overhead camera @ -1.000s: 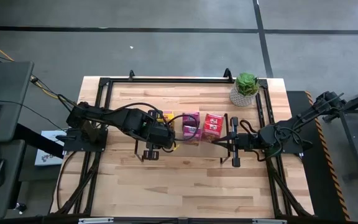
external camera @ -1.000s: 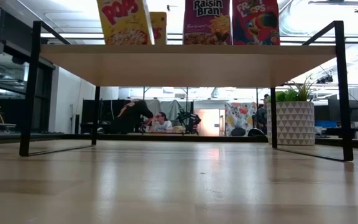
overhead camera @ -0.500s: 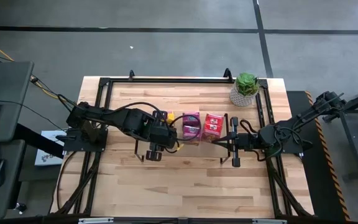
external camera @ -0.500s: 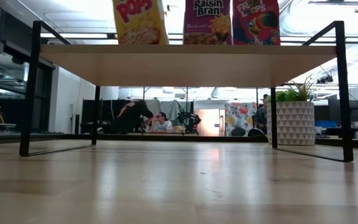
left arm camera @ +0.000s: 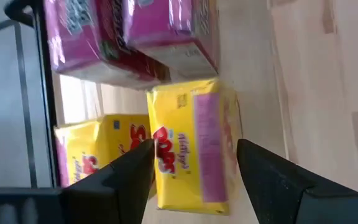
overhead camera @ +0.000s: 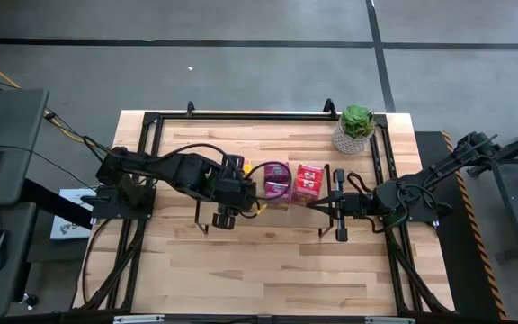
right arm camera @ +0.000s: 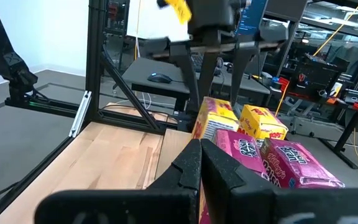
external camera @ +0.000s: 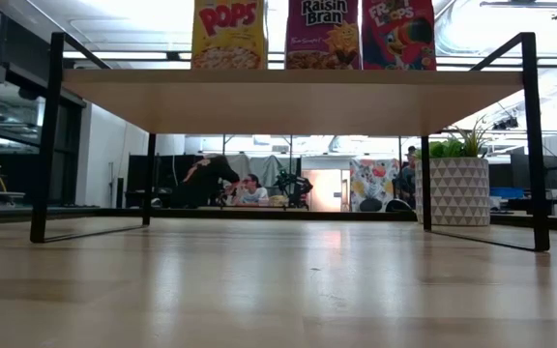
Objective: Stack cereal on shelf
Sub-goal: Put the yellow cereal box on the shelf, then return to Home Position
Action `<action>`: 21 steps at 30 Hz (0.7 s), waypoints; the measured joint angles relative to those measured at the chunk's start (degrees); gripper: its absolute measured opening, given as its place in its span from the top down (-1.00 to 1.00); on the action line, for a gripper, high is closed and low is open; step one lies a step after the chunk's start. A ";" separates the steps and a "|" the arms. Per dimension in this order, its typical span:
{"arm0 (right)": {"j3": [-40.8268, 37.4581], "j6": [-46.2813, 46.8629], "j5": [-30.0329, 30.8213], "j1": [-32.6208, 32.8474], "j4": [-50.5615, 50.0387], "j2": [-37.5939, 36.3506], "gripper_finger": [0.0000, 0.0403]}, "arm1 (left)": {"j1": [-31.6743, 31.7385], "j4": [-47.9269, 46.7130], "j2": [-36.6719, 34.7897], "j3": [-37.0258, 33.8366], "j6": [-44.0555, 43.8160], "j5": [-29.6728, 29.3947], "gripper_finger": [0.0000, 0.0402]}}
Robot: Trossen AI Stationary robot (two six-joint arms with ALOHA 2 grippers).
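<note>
Dark fingers of your left gripper [left arm camera: 191, 180] stand apart on either side of a yellow cereal box [left arm camera: 194, 146], and you can see a little gap on each side, so the grip looks let go, though from above the arm hides the box too much to be sure. That yellow box stands upright on the shelf [external camera: 288, 101], at the left end of the row in the low view [external camera: 228, 34]. A second yellow box [left arm camera: 98, 152] sits just behind it. Next in the row comes a magenta-pink box [external camera: 322, 34], with another pink one [left arm camera: 79, 37] beside it in the left wrist view. Then comes a red box [external camera: 397, 34] at the right end. From above, you can see the pink boxes [overhead camera: 276, 183] and red boxes [overhead camera: 308, 182] side by side in the middle of the wooden table [overhead camera: 268, 261]. Your right gripper [right arm camera: 201, 162] is squeezed tight with nothing in it, and it waits low near the right end of the shelf, pointing at the boxes. A green potted plant [overhead camera: 355, 129] stands at the far right corner of the table.
</note>
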 joint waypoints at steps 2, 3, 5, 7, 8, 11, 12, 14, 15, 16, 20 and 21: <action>0.00 0.00 0.00 0.00 0.00 -0.01 1.00 | 0.00 0.02 0.00 1.39 0.22 0.00 -0.09; 0.00 0.00 0.00 0.00 -0.04 0.00 1.00 | 0.00 0.01 0.00 2.21 0.22 0.01 -0.09; 0.00 0.08 -0.01 0.00 -0.07 -0.01 1.00 | -0.02 -0.18 0.00 3.85 -0.14 0.02 -0.09; 0.00 0.09 0.00 0.00 -0.09 0.00 1.00 | -0.32 -1.16 0.00 5.45 -0.57 0.02 -0.09; 0.00 0.09 0.00 0.00 -0.09 -0.01 1.00 | -0.42 -1.66 0.00 6.21 -0.67 0.03 -0.09; 0.00 0.11 0.00 0.00 -0.13 0.01 1.00 | -1.19 -3.52 -0.20 8.20 -2.67 0.04 -0.09; 0.00 0.11 -0.01 0.00 -0.19 0.00 1.00 | -1.49 -3.71 -0.34 8.56 -3.59 0.02 -0.09; 0.00 0.13 0.00 0.00 -0.37 0.00 1.00 | -2.47 -4.04 -1.51 8.67 -5.20 -0.59 -0.09; 0.00 0.12 0.00 0.00 -0.36 0.00 1.00 | -3.22 -4.14 -2.25 8.42 -6.06 -1.98 -0.09; 0.00 0.13 -0.02 0.00 -0.39 -0.01 1.00 | -4.01 -3.52 -3.13 8.16 -6.71 -4.01 -0.09; 0.02 0.13 -0.04 0.00 -1.01 -0.01 1.00 | -9.08 1.49 -8.69 4.12 -9.31 -16.78 -0.09; 0.02 0.13 -0.03 0.00 -1.21 0.00 1.00 | -10.63 3.45 -10.57 2.34 -9.38 -19.59 -0.09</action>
